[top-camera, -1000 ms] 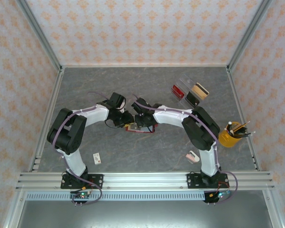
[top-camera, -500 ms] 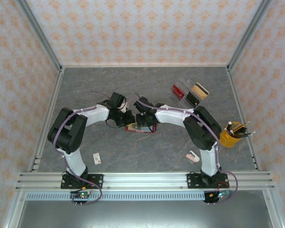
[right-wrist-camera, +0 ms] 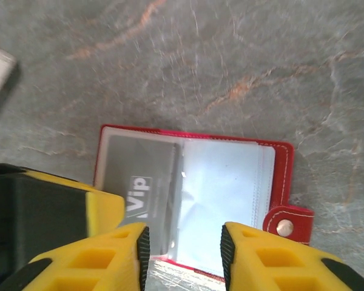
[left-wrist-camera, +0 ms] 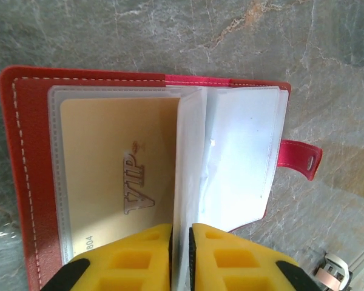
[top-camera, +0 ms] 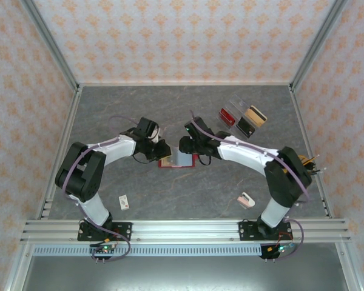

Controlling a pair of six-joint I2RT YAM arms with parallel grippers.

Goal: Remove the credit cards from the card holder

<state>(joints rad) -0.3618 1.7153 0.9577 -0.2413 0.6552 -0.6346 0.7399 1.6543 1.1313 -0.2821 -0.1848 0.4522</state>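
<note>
Right arm has swung its elbow way out to the side since a second ago and eased back, so the card holder is uncovered from above now. The left gripper has its yellow fingers almost together, pinching the bottom edge of a clear sleeve that stands up along the fold. The right gripper is spread apart with nothing between the fingers, hovering over the holder's near edge.

The holder lies open flat mid-table, between the two grippers, its red snap tab sticking out to one side. A gold VIP card sits tucked in the pocket on one half, under clear plastic. From the right wrist the card looks greyish, so I can't tell if it's the same one.

Further out on the grey table: a clear tray at the back right, a yellow cup of pens by the right wall, and a tiny white card near the left arm's base.
</note>
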